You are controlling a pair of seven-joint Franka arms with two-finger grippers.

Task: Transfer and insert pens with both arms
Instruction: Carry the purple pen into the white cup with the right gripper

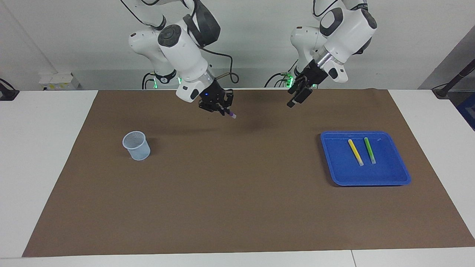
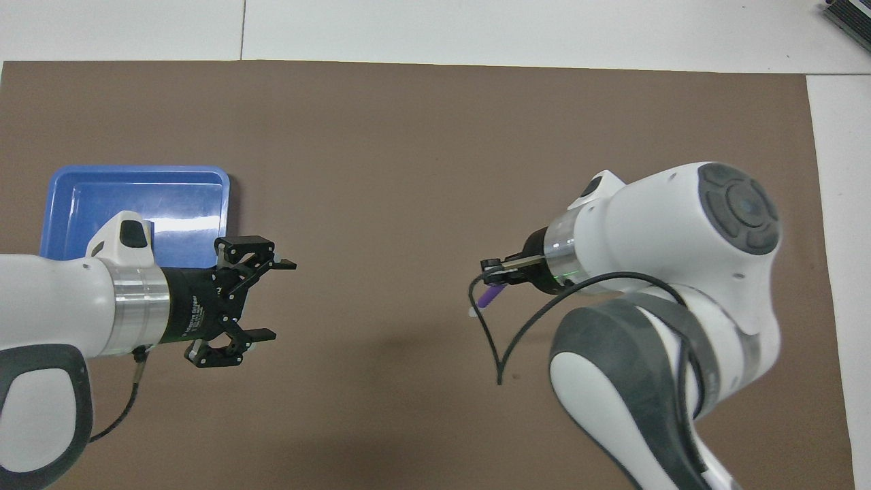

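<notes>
In the facing view, going left to right: the cup (image 1: 137, 145) sits at 9 o'clock on the mat (image 1: 237, 207); the right gripper (image 1: 221, 108), over the mat's 12 o'clock edge, pinches the purple pen (image 1: 231, 114), tip hanging down. To insert cleanly, bring it over the cup's mouth, upright it, then release low. The left gripper (image 1: 297, 97) hangs empty, jaws spread. 2 pens (image 1: 362, 151) lie in the tray (image 1: 400, 178) at 3 o'clock. Lettering on the left gripper is unreadable.
</notes>
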